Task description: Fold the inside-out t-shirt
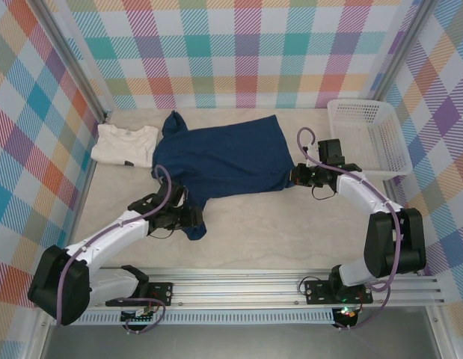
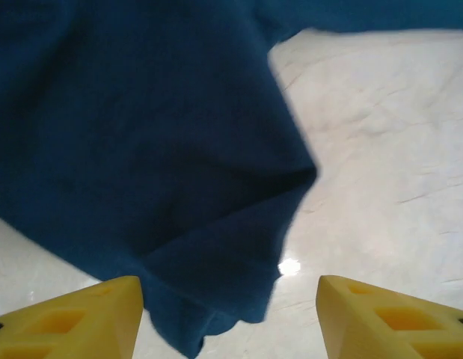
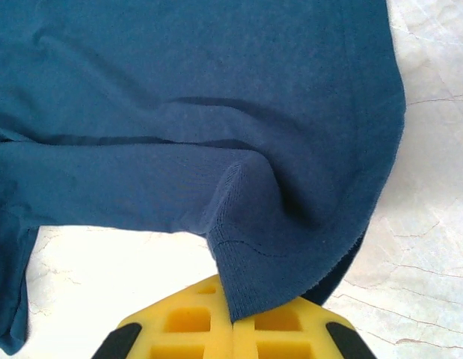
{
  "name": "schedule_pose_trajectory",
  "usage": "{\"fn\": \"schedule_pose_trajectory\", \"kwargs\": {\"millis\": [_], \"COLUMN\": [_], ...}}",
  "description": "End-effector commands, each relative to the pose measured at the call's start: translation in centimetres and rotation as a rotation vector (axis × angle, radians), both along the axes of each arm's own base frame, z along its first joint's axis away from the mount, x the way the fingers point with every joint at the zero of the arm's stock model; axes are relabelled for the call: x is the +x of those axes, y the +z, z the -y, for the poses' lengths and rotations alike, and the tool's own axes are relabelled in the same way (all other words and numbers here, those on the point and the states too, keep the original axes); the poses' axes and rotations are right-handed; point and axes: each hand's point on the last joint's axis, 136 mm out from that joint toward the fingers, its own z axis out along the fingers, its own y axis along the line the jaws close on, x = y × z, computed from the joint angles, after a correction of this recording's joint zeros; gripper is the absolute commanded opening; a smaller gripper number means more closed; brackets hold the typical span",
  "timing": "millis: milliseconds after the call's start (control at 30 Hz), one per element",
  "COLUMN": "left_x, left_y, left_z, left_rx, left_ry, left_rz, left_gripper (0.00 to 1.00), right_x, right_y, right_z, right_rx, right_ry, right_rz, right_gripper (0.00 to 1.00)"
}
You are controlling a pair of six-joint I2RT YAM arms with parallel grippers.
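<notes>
Right end effector [image 3: 232, 323] clamps navy t-shirt [image 1: 224, 157] hem, left end effector [image 2: 230, 307] released above it, cream shirt [image 1: 126, 143] just beside.

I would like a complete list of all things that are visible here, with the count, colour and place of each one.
t-shirt: one, dark navy, spread over the middle of the table.
folded shirt: one, cream-white, far left, next to the t-shirt.
basket: one, white, far right corner.
table: one, pale marbled, under everything.
walls: three, pastel plaid, around the table.
rail: one, silver, near edge.
left arm, right arm: two, white and black with purple cables, bolted at the near edge.
left fingers: two, yellow, open, a t-shirt corner lying between them.
right fingers: two, yellow, shut on the t-shirt's edge at its right side.
</notes>
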Motion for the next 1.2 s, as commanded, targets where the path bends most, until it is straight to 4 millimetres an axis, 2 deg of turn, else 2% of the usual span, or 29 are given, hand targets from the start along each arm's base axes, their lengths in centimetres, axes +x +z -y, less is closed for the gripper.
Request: {"fn": "schedule_pose_trajectory", "kwargs": {"millis": [0,100,300,500,633,700,800,867,933,1033,1167], "left_x": [0.2,0.5,1.0,1.6,1.6,1.7,1.8,1.5,1.1,1.2,1.2], "left_y": [-1.1,-1.4,-0.3,2.0,4.0,4.1,2.8,1.2,-0.1,-0.8,-1.7], "left_z": [-1.0,-0.5,1.2,3.2,5.3,4.2,-0.2,-1.7,-1.8,-0.3,1.6], "left_rx": [0.076,0.07,-0.015,-0.101,-0.161,-0.09,0.117,0.146,0.116,0.022,-0.052], "left_ry": [0.015,-0.001,-0.039,-0.105,-0.165,-0.13,-0.011,0.027,0.036,0.013,-0.028], "left_rz": [-0.025,-0.038,0.001,0.056,0.101,0.109,0.106,0.049,-0.004,-0.017,-0.068], "left_gripper": [0.64,0.59,0.28,0.06,0.01,0.04,0.31,0.47,0.54,0.62,0.64], "right_x": [-0.5,-0.6,-0.8,-0.8,-0.9,-1.0,-1.1,-1.0,-1.1,-1.2,-1.2], "right_y": [0.2,0.3,0.2,0.6,0.8,0.9,0.8,0.7,0.8,0.8,0.4], "right_z": [-0.4,-0.4,-0.2,-0.3,-0.3,-0.3,-0.3,-0.4,-0.4,-0.2,-0.3], "right_rx": [0.015,0.011,0.002,0.006,0.007,0.008,0.008,0.009,0.008,0.001,0.002], "right_ry": [0.015,0.014,0.012,0.015,0.012,0.014,0.014,0.017,0.02,0.016,0.017], "right_rz": [-0.008,-0.004,-0.003,0.005,0.012,0.012,0.011,0.009,0.008,0.015,0.002], "right_gripper": [0.0,0.0,0.0,0.0,0.0,0.0,0.0,0.0,0.0,0.0,0.0]}}
